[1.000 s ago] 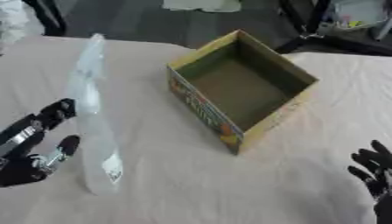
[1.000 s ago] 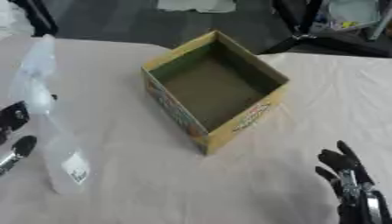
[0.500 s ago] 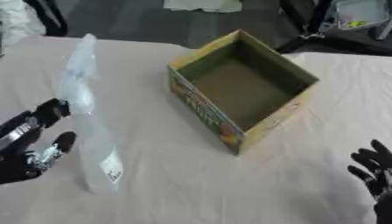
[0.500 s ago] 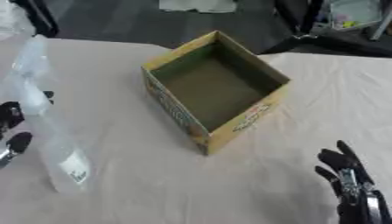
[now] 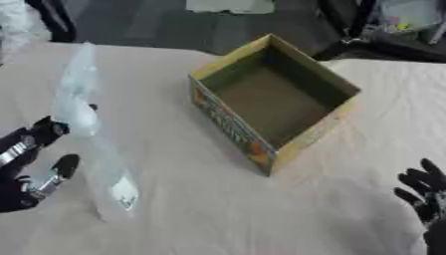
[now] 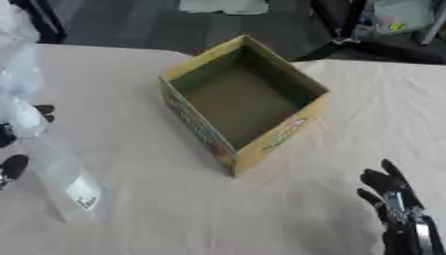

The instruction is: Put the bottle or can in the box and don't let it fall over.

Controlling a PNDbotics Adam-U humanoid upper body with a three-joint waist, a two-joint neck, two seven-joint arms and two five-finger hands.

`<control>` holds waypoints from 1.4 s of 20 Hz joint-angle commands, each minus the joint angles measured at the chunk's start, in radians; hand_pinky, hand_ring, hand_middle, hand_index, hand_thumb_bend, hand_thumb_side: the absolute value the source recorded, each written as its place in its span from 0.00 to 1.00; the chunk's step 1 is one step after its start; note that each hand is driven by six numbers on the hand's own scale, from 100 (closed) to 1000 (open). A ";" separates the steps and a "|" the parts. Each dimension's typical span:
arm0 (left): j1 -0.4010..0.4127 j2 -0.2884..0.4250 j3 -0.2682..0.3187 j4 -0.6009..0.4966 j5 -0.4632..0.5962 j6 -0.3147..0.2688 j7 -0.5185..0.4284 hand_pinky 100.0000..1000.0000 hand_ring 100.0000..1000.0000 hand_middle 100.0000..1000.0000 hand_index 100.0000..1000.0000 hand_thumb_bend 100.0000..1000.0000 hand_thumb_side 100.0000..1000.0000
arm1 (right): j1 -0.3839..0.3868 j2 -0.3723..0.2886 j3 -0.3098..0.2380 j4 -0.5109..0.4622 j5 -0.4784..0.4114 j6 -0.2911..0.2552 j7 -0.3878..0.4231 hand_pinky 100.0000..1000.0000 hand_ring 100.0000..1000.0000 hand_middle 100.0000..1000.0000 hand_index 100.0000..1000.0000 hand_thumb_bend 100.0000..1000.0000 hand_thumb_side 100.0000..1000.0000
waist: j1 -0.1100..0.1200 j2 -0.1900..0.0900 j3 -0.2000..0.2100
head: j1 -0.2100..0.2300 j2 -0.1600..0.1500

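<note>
**Bottle at left hand, not yet lifted – box waiting empty**

Clear plastic bottle (image 5: 91, 144) stands on the worktop (image 5: 174, 209), tall, leaning a bit w/ its top tipped toward the hand's side; small white label near its base. It sits just beside the left hand (image 5: 31, 164), on the hand's inner side, fingertips reaching toward its body. Fingers are open beside it – it's not gripped, only flanked.

Box (image 5: 275, 102), yellow card w/ printed sides, open top, nothing visible inside, sits well apart from the left hand, across to the right and further out. Right hand (image 6: 396, 209) idle near the lower right corner, fingers up and relaxed, holding nothing, well clear of the box.

Step, as I read it: approach/grasp stage; carry and placement not yet done.

Next move probably needs: close round the bottle mid-body, keep it upright on the lift, clear the near box wall, set it down flat inside. Tall, light, already leaning – tip risk looks high.
</note>
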 commanded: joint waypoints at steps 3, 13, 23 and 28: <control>-0.001 0.045 0.013 -0.038 0.019 0.007 -0.010 1.00 1.00 1.00 0.88 0.00 0.62 | 0.002 -0.019 -0.005 -0.012 -0.010 -0.004 -0.002 0.80 0.84 0.99 0.72 0.00 0.80 | 0.007 -0.023 0.001 | -0.002 -0.010; 0.000 0.054 0.015 -0.062 0.077 0.046 -0.039 1.00 1.00 0.99 0.86 0.00 0.62 | 0.002 -0.023 -0.005 -0.012 -0.015 -0.003 -0.001 0.80 0.84 0.99 0.72 0.00 0.80 | 0.011 -0.024 -0.003 | -0.011 -0.008; -0.008 0.059 0.010 -0.086 0.092 0.070 -0.053 1.00 1.00 0.99 0.85 0.00 0.62 | 0.000 -0.024 -0.005 -0.012 -0.016 0.003 -0.003 0.80 0.84 0.99 0.72 0.00 0.81 | 0.013 -0.023 -0.003 | -0.009 -0.006; -0.019 0.057 0.001 -0.087 0.090 0.078 -0.059 1.00 1.00 0.99 0.85 0.00 0.62 | 0.001 -0.024 -0.005 -0.012 -0.017 0.002 -0.003 0.80 0.84 1.00 0.72 0.00 0.81 | 0.013 -0.024 -0.005 | -0.007 -0.009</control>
